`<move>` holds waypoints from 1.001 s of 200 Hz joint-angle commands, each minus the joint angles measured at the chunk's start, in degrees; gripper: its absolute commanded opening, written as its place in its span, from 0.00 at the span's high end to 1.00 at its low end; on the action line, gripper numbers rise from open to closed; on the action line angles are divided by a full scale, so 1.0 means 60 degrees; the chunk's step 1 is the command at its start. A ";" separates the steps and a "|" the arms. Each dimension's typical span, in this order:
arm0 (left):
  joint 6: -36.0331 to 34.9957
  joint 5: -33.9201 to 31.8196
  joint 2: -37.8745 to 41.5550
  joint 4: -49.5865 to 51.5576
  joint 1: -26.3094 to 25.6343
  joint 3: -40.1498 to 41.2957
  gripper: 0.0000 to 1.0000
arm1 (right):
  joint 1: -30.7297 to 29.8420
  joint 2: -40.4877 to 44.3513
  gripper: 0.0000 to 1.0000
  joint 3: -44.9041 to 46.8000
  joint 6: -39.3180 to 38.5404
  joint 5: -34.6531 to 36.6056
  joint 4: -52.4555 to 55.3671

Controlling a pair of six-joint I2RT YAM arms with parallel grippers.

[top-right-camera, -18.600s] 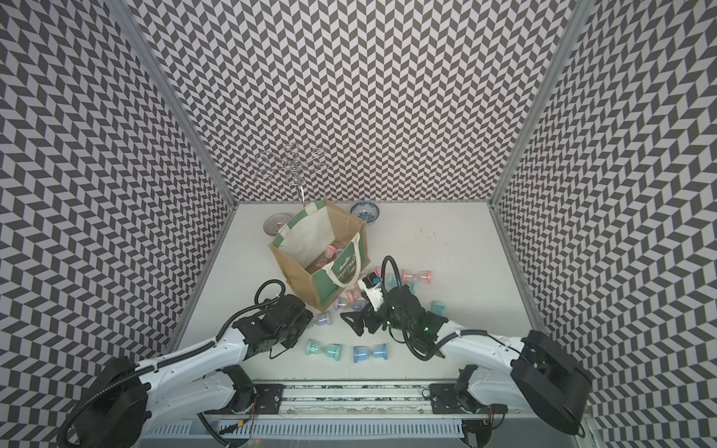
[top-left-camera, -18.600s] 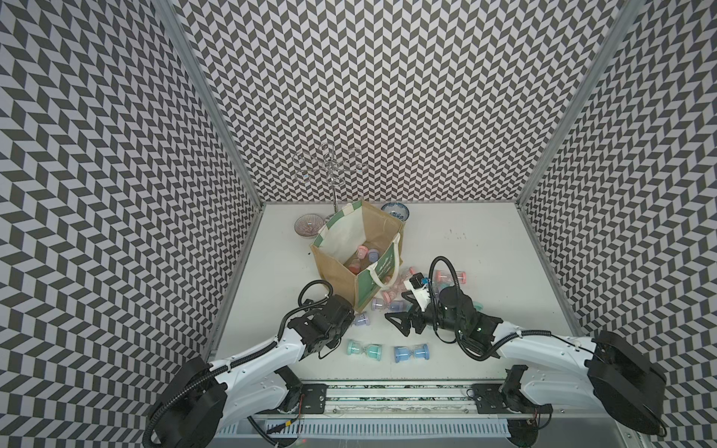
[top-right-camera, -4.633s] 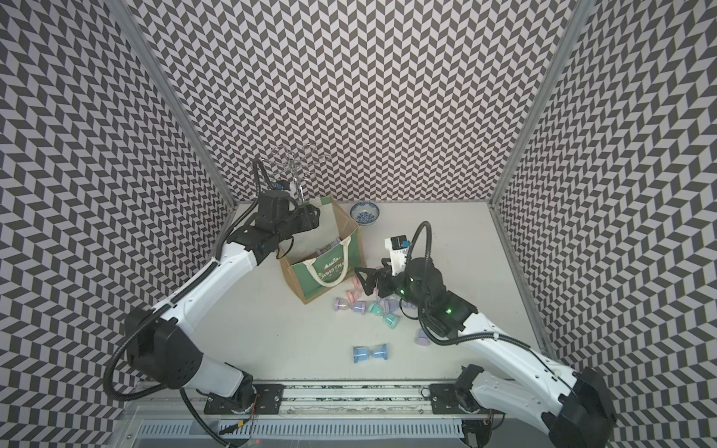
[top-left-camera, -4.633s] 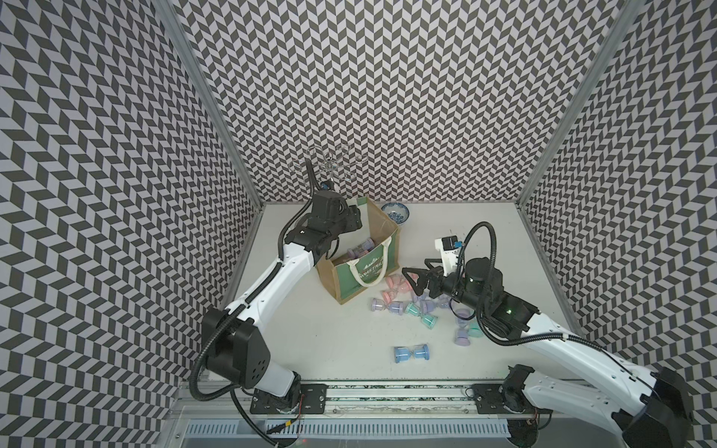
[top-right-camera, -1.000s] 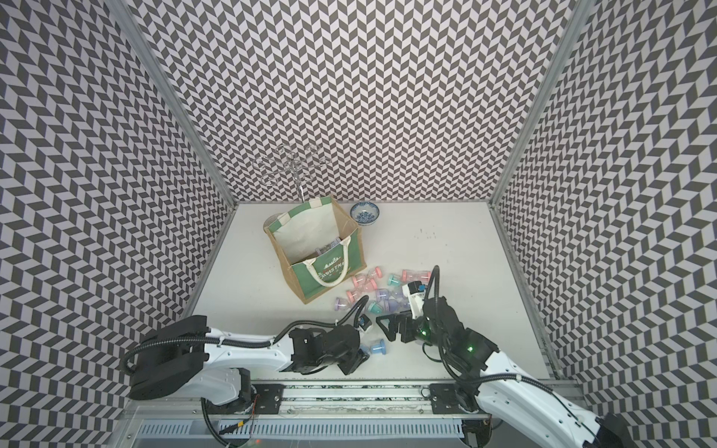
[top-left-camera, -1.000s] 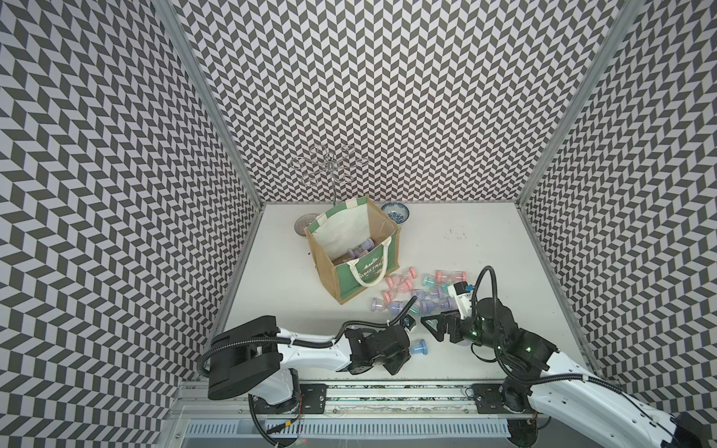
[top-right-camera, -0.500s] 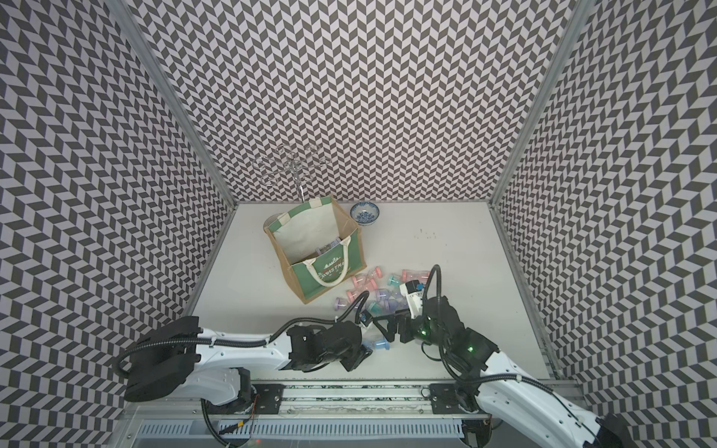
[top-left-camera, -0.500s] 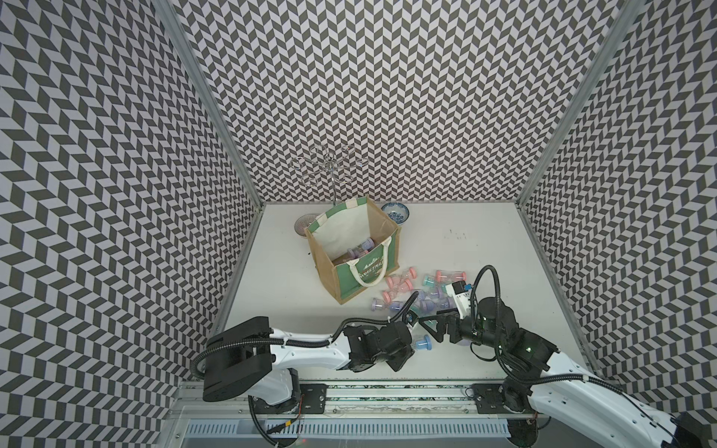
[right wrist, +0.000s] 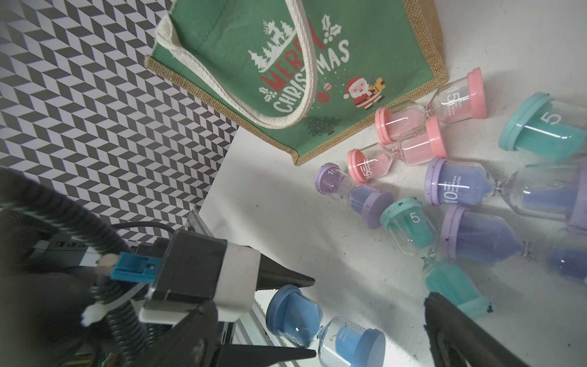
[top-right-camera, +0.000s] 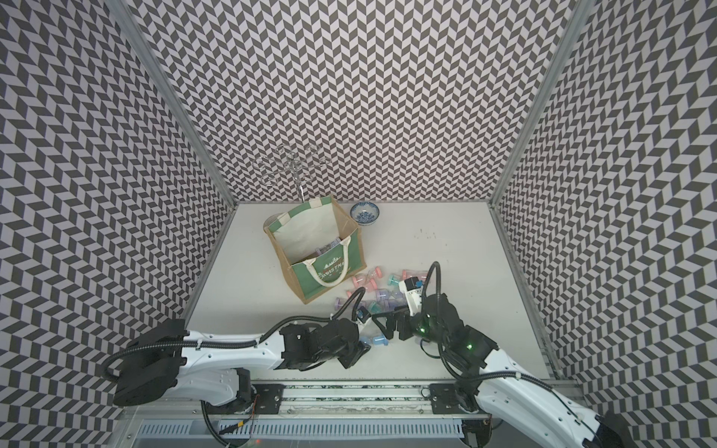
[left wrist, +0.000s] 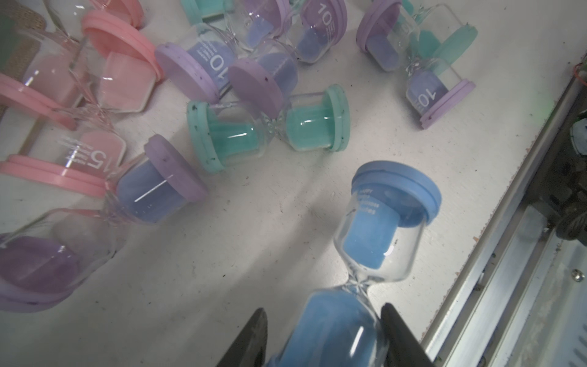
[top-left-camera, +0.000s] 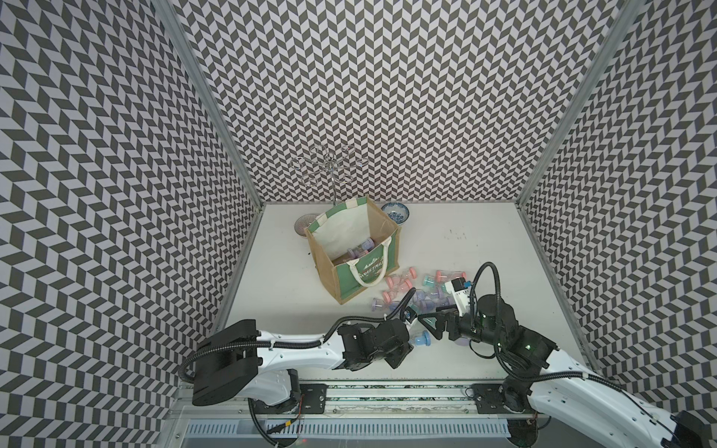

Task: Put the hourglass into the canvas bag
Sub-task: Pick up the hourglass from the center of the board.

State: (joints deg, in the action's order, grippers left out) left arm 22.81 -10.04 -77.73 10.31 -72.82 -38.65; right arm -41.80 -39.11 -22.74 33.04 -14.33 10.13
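Hourglass (left wrist: pixel 374 241), blue, is at the front edge of the table (top-left-camera: pixel 295 294), well apart from the canvas bag (top-left-camera: pixel 368 271), with one bulb clamped by the fingers of the left gripper (left wrist: pixel 322 311). It looks slightly lifted, but that is hard to confirm. Loose pink, teal and purple hourglasses (left wrist: pixel 235 139) lie between it and the bag, and the right gripper (top-left-camera: pixel 433 326) hangs wide open just beside it.

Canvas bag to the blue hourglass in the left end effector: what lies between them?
Scattered pink, purple and teal hourglasses lie between the canvas bag and the blue hourglass; both top views show them.
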 commanded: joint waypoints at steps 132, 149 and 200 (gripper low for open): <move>0.0144 -0.1490 0.1697 0.2235 0.1805 -0.3185 0.62 | 0.0323 -0.1485 0.01 -0.2919 -0.0934 0.2226 -0.1276; 0.0006 -0.1739 0.1868 0.2320 0.1881 -0.3665 0.62 | 0.0326 -0.1248 0.01 -0.2726 -0.0892 0.2220 -0.1708; -0.0391 -0.2496 0.1973 0.3025 0.2747 -0.5745 0.62 | 0.0331 -0.1574 0.01 -0.2516 -0.0863 0.1090 -0.3212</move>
State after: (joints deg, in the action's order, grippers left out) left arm 21.67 -20.71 -67.85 27.20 -59.35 -67.55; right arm -39.99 -47.75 -38.68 28.03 -3.92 -0.16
